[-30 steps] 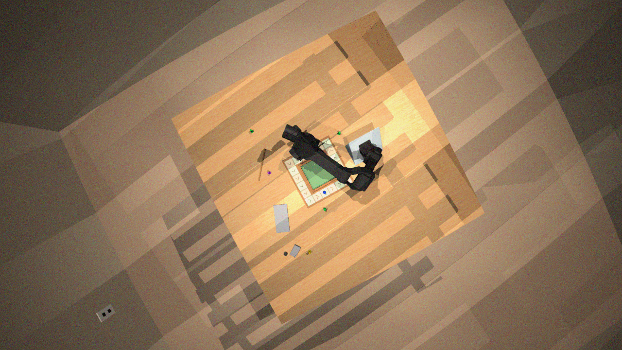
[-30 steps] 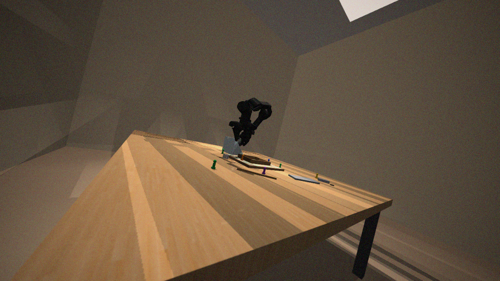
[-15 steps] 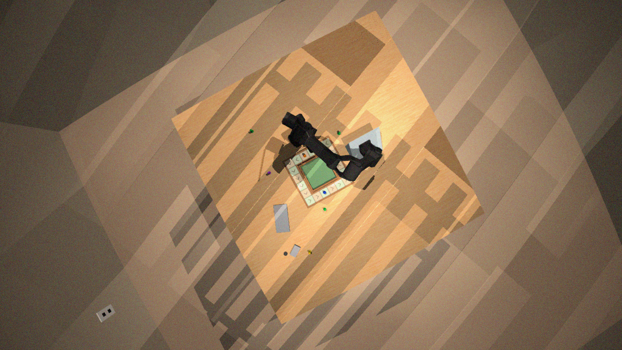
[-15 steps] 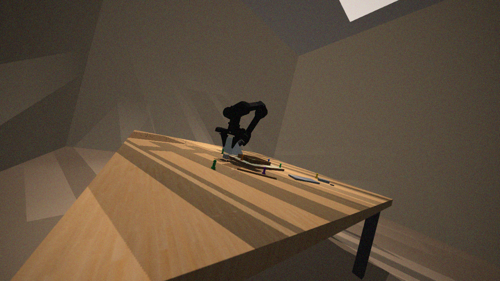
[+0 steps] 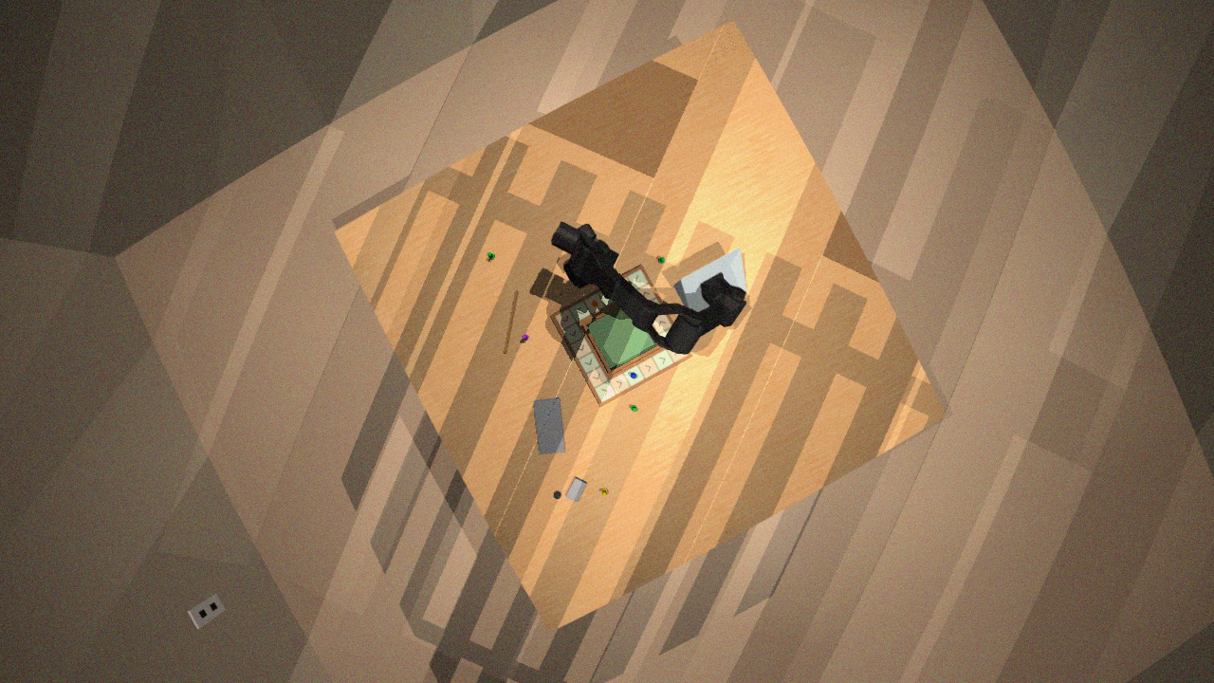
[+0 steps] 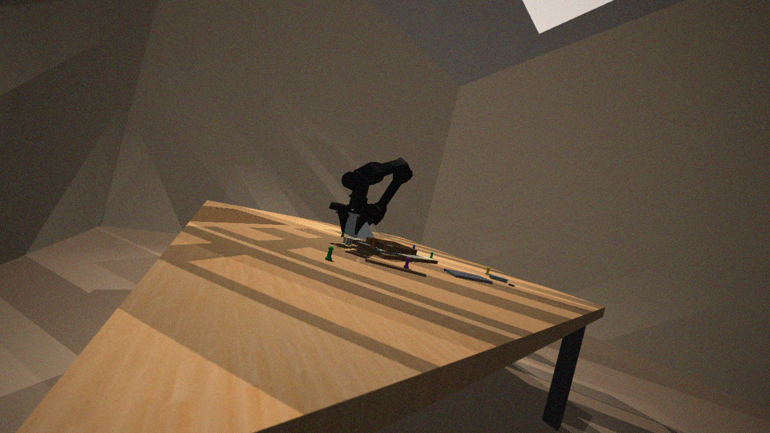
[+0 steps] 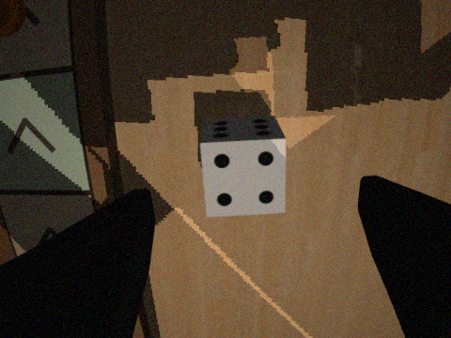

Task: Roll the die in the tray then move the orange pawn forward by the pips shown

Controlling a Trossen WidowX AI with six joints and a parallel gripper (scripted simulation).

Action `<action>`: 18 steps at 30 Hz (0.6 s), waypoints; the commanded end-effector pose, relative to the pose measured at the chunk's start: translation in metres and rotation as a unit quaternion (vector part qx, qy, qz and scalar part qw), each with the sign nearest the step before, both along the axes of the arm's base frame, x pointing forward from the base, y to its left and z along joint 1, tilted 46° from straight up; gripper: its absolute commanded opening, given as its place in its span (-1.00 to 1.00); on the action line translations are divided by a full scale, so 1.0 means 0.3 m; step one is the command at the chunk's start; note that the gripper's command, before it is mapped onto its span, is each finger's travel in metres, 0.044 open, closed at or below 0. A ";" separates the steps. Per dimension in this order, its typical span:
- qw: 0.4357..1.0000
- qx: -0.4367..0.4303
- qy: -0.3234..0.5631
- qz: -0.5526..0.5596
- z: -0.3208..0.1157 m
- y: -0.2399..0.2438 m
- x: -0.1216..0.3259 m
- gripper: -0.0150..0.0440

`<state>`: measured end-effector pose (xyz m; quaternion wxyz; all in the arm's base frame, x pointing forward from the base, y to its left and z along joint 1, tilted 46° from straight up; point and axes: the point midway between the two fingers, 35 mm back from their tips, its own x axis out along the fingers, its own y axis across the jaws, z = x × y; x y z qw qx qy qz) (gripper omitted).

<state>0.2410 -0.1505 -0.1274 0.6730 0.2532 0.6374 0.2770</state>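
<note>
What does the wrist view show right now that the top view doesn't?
Only the wrist view shows the die on the wood beside the board, four pips up, with the open hand above it, fingers apart and not touching it. Only the top view shows the green tray, the blue pawn, the grey slab and the arm stretched over the board. Both show the board's arrow squares and the table.

Die (image 7: 243, 176) on the table (image 7: 326, 295), just outside the board's edge (image 7: 94, 131), four pips up. Gripper (image 7: 251, 282) above it, fingers apart, one on either side, touching nothing. Tray (image 5: 626, 338) at the board's middle.
</note>
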 end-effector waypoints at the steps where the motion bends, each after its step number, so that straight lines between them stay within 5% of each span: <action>1: 1.000 0.006 0.004 -0.001 -0.021 0.026 -0.003 0.44; 18: 1.000 0.007 0.003 -0.001 -0.074 0.083 -0.003 0.35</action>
